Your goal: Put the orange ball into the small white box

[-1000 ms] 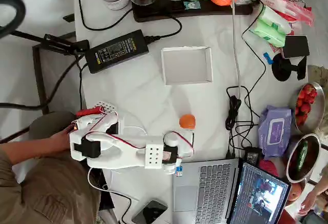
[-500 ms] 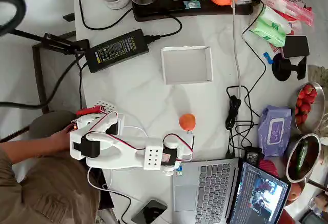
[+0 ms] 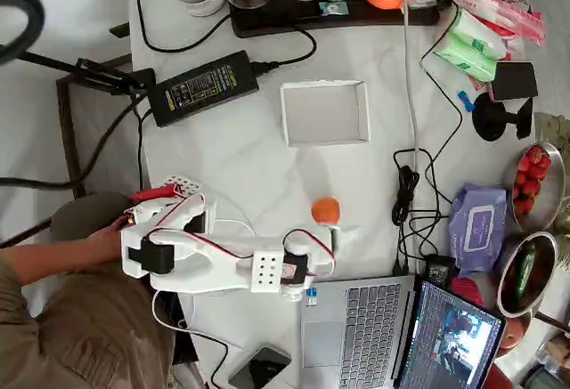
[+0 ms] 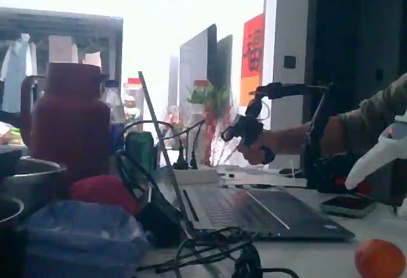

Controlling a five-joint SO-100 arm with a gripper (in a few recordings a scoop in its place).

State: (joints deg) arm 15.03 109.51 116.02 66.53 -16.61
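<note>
White marble-look table [image 3: 240,153] fills my overhead view, crowded along its edges. From the left I see a person's sleeve [image 3: 53,318] at the arm's base, a black power brick [image 3: 203,87] with its cable, then the box [image 3: 324,113] sitting open near the table's middle. Below it lies the ball [image 3: 325,210], well apart from the box, on bare tabletop. My gripper [image 3: 328,239] sits just below the ball, close to it; the jaws are open; I cannot tell whether they are moving. A laptop [image 3: 356,327] sits at the bottom, cables [image 3: 411,184] run right of the ball, and bowls [image 3: 534,184] line the far right. My fixed view, low and dim, shows the ball [image 4: 379,258] at lower right.
</note>
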